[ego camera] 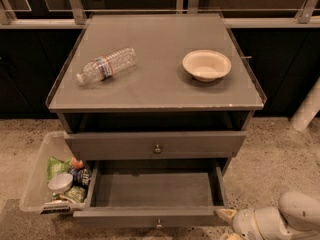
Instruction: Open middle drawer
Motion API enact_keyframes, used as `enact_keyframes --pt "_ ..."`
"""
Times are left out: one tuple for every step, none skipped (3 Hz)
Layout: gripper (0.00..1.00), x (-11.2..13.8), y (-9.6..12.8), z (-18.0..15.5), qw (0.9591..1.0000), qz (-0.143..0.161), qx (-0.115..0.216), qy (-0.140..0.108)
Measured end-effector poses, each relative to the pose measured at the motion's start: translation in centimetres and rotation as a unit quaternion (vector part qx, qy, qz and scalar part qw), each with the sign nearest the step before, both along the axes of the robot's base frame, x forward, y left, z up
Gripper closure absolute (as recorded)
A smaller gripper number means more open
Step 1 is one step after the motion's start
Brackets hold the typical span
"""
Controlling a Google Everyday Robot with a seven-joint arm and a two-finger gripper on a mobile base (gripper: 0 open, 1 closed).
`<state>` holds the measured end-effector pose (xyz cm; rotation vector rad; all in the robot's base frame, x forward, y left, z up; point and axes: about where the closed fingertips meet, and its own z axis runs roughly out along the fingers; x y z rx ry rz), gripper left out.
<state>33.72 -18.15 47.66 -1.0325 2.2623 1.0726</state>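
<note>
The middle drawer (150, 217) is pulled far out of the grey cabinet, and its plain grey inside (152, 189) is empty. Its small round knob (159, 224) sits at the bottom edge of the view. Above it, the taller top drawer front (120, 145) with its knob (157, 148) is closed. The lowest drawer is hidden under the open one. My gripper (227, 226) is at the bottom right, at the open drawer's front right corner. It is touching the drawer, with its pale fingertips (224, 214) spread and holding nothing.
A clear plastic bottle (106, 64) lies on its side and a beige bowl (206, 65) stands on the cabinet top (155, 91). A clear bin (37, 176) of snack packets stands on the floor at the cabinet's left. A white post (307, 106) is at the right.
</note>
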Motion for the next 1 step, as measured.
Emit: enact_keyframes --pt "0.0 -0.35 0.21 0.18 1.0 0.006 0.005 0.004"
